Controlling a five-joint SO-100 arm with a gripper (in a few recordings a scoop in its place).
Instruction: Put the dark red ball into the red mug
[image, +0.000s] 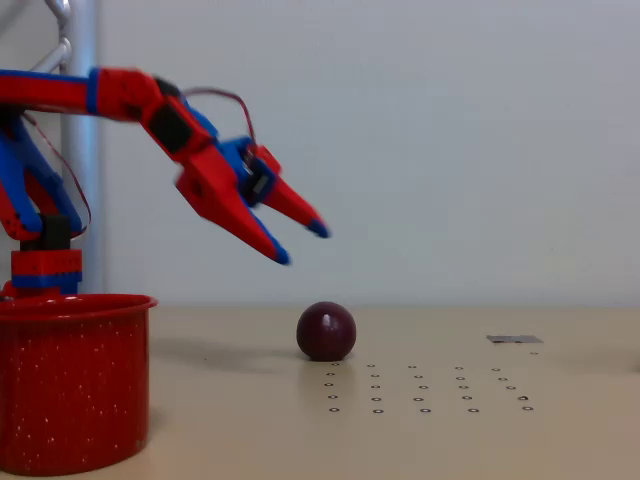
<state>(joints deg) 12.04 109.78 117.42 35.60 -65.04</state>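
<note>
in the fixed view the gripper (302, 243) hangs in the air with its two blue-tipped fingers (283, 258) spread a little apart and pointing down to the right, holding nothing. the dark red ball (326, 331) sits on the table (560, 370) below the fingertips and slightly to their right, well clear of them, with open air between. the red mug (72, 380) stands upright far off to the left of the fingers, low in the picture and nearer the camera, its mouth open upward.

the grasp has not begun, so the risks lie ahead. the ball is smooth and round, and a finger that lands on its top or side instead of straddling it would likely roll it away across the table. the gap between the fingers looks narrow against the ball's width, so a descent without opening wider could push it rather than take it. a shallow pinch might let it squirt out during the carry, and a release off the mug's centre could bounce it off the rim.
</note>
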